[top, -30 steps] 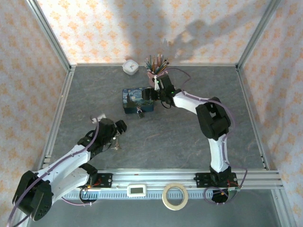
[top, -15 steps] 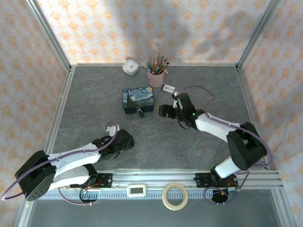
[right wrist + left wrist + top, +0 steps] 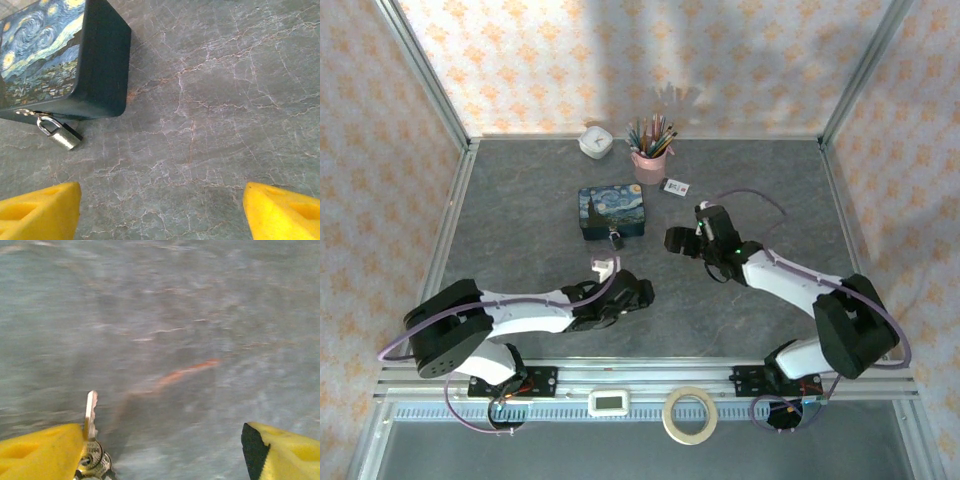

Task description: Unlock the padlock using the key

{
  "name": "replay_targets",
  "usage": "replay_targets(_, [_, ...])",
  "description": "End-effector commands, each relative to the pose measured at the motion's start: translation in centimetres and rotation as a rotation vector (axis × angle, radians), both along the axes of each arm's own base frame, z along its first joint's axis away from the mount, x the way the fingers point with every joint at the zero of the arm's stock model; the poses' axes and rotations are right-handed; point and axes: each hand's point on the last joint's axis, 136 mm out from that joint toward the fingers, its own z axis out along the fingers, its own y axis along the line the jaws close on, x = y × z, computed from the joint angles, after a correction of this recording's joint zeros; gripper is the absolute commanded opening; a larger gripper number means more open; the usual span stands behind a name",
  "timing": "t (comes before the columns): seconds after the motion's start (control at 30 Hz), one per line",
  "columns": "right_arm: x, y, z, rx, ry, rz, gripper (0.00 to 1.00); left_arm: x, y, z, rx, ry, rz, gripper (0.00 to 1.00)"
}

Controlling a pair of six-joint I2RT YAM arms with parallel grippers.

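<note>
The tiny padlock (image 3: 616, 238) hangs at the front edge of the blue starry-night tin (image 3: 612, 210); the right wrist view shows the padlock (image 3: 62, 135), shackle closed, on the tin's (image 3: 65, 55) latch. My right gripper (image 3: 676, 238) (image 3: 160, 212) is open, low over the table just right of the tin. My left gripper (image 3: 638, 292) (image 3: 160, 455) has its yellow fingers wide apart. The small key (image 3: 90, 412) with its ring stands upright against the inner side of the left finger (image 3: 40, 452) and looks sharp, while the table beneath is blurred.
A pink cup of pencils (image 3: 648, 160), a white clock (image 3: 596, 142) and a small white card (image 3: 675, 186) sit at the back. A tape roll (image 3: 688, 414) and a white device (image 3: 611, 402) lie on the front rail. Metal frame posts border the grey table.
My left arm has swept right along the table front toward the centre. My right gripper pulled back from the pencil cup and tin, then settled just right of the tin.
</note>
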Motion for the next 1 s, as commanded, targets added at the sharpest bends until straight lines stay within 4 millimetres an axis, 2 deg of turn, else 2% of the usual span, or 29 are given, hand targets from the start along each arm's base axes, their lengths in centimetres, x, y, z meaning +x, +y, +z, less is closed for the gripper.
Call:
replay_targets(0.0, [-1.2,-0.6,0.2,0.014,0.001,-0.01,0.82,1.8,-2.0,4.0,-0.106,-0.088,0.02,0.86])
replay_targets(0.07, [-2.1,-0.3,-0.3,0.041,0.025,0.008,0.77,2.7,-0.9,5.5,-0.1,-0.14,0.058,0.88])
replay_targets(0.2, [-4.4,1.3,-1.2,0.087,0.085,0.062,0.7,4.8,3.7,7.1,-0.107,-0.217,0.197,0.91])
replay_targets(0.33, [-7.4,4.7,-2.2,0.084,0.143,0.15,0.65,6.2,9.3,8.7,-0.132,-0.327,0.366,0.92])
replay_targets(0.47, [-9.8,7.8,-3.4,0.003,0.179,0.23,0.61,7.1,13.0,10.0,-0.169,-0.414,0.468,0.97])
replay_targets(0.57, [-10.9,9.6,-4.5,-0.051,0.213,0.281,0.55,7.5,15.3,10.3,-0.189,-0.462,0.551,0.99])
replay_targets(0.73, [-11.8,12.3,-5.6,-0.136,0.223,0.35,0.47,7.7,17.3,10.2,-0.246,-0.495,0.624,0.99])
replay_targets(0.97, [-12.2,11.8,-8.2,-0.309,0.25,0.318,0.38,7.1,17.9,8.6,-0.23,-0.456,0.619,0.99])
